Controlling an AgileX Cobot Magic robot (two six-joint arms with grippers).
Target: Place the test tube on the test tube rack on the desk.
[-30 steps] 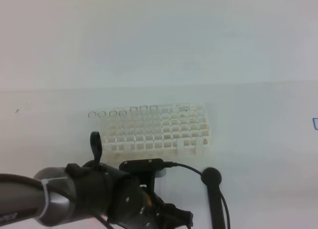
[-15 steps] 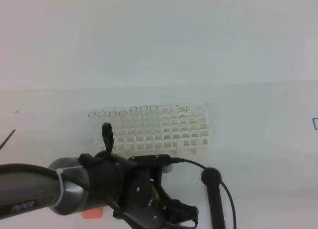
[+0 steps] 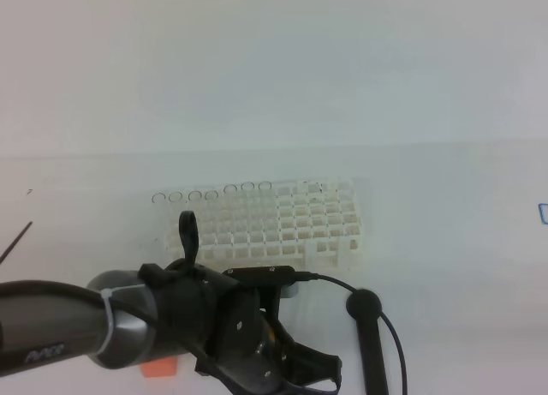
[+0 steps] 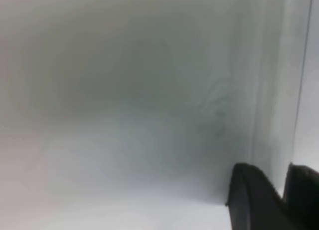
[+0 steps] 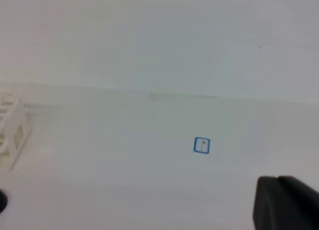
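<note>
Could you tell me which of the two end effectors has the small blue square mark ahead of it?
The right end effector: its wrist view shows the blue square mark on the desk ahead, while the left wrist view shows none.

My exterior high view looks down from above and behind the arms onto the desk (image 3: 445,206), facing the far wall, with the test tube rack (image 3: 274,225) mid-frame. My left wrist view sits very close to a blurred pale surface. My right wrist view faces far across the desk; it shares the rack's right end (image 5: 12,130) with the high view.
</note>
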